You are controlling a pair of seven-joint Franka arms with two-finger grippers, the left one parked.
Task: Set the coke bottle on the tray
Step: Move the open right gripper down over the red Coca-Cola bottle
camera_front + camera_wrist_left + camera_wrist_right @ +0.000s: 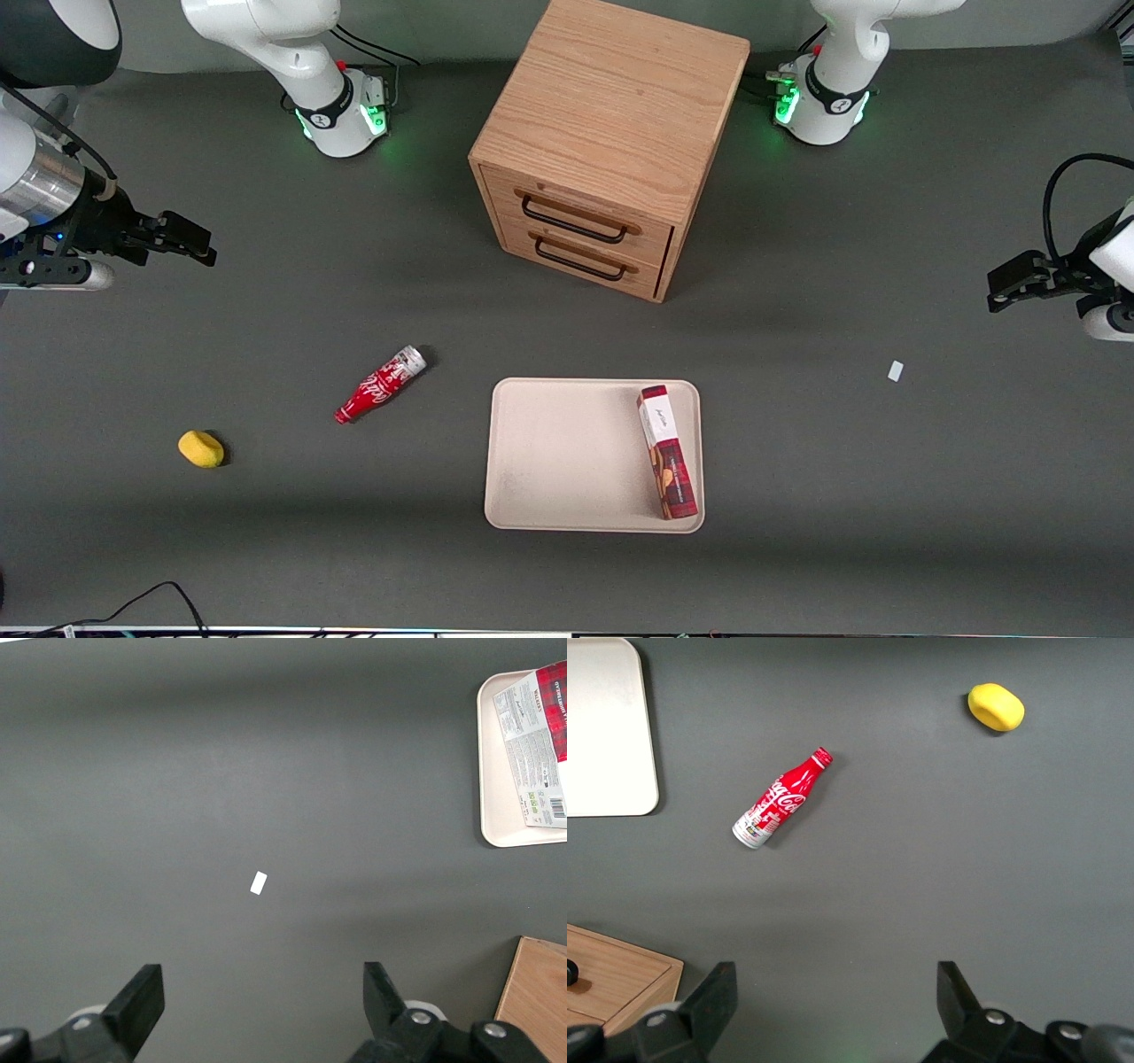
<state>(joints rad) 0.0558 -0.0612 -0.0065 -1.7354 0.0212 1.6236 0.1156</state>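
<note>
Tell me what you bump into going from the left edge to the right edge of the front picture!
The open claw, yellow lemon-like thing, coke bottle lying on the table, cream tray, red-and-white box on the tray, small white scrap.

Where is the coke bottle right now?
The coke bottle lies on its side on the table between the yellow object and the tray, untouched; the open gripper hovers apart from it.

A wooden two-drawer cabinet (611,142) is seen upper centre, a yellow object (201,448) lower left, a red-and-white box (667,452) lower centre-right of the frame.
</note>
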